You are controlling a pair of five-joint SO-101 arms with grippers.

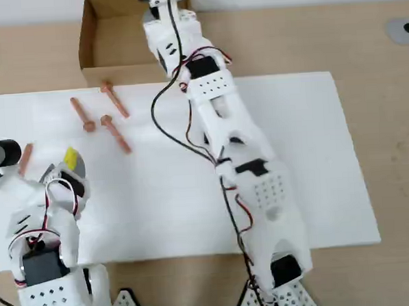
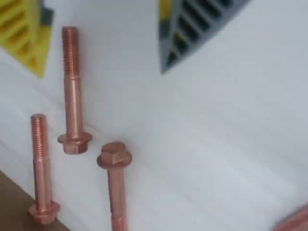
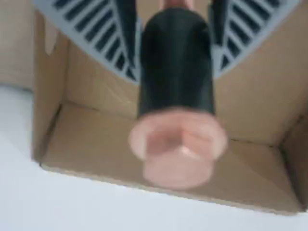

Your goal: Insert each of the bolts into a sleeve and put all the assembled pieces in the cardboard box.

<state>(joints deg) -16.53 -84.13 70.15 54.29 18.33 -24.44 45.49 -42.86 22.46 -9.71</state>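
Right gripper [image 3: 175,67] clamped on sleeve [image 3: 175,82] with bolt [image 3: 177,147], above box [image 3: 96,144]; release near rim could bounce it out. Left gripper [image 2: 103,57] fingers wide over loose bolts [image 2: 72,96]

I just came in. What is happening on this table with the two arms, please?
The right gripper is shut on a black sleeve with a copper bolt pushed through it, and holds this assembled piece at the open cardboard box. The left gripper is open above the white board, close to the loose bolts. Four of them lie on the board, none in a sleeve yet.
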